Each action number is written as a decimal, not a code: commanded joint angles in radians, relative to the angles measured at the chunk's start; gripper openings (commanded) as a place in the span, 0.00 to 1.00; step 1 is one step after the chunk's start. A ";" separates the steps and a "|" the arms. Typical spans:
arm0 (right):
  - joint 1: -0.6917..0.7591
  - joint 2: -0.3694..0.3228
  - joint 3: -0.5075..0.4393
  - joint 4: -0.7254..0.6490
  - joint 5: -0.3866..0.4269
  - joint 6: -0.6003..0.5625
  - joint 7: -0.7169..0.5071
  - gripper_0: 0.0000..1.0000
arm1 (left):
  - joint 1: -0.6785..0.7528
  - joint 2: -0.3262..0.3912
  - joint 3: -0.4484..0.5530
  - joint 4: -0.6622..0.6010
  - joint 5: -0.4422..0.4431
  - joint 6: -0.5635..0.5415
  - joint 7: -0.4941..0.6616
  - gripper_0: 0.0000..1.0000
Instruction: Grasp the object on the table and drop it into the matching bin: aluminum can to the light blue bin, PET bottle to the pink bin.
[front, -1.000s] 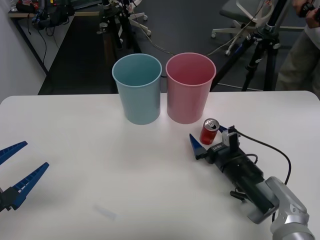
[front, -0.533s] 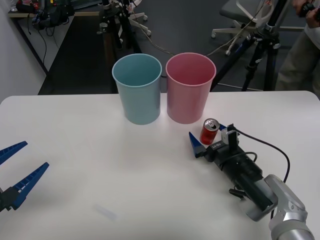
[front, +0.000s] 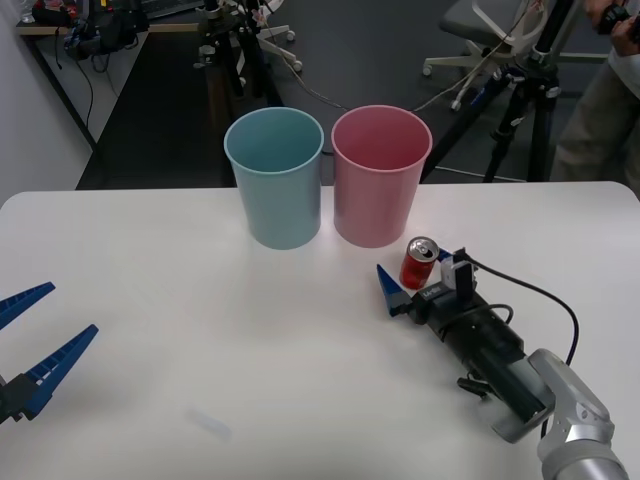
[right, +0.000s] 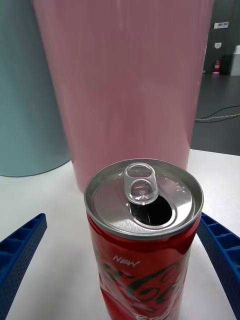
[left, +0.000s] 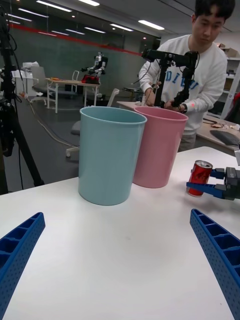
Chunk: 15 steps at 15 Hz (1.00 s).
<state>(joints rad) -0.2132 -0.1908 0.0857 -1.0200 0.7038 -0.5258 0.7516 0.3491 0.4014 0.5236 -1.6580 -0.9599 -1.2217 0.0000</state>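
Can stands upright on the table just before the pink bin, between my right gripper's spread fingers; tab already open, so probably light, thin-walled, slick: I'd grip mid-body, gently.

The aluminum can is showing glossy red paint under a brushed silver metal top with a shiny pull tab; just behind the can, the pink bin and, beside that, the light blue bin are looking like smooth matt plastic; under the can, the table is appearing plain, smooth white; flanking the can, the right gripper is showing ribbed blue plastic fingers.
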 joint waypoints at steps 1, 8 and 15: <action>0.000 -0.001 0.000 0.000 0.002 0.000 0.000 0.01 | 0.000 0.000 0.000 0.000 0.000 0.000 0.000 1.00; 0.000 0.001 0.000 0.000 0.002 -0.002 0.000 0.00 | 0.000 0.000 0.000 0.000 0.000 0.000 0.000 1.00; 0.008 -0.001 0.002 -0.035 0.010 -0.005 -0.006 0.00 | 0.000 0.000 0.000 0.000 0.000 0.000 0.000 1.00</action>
<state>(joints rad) -0.2091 -0.1906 0.0864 -1.0408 0.7107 -0.5306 0.7472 0.3491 0.4014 0.5236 -1.6580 -0.9599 -1.2217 0.0000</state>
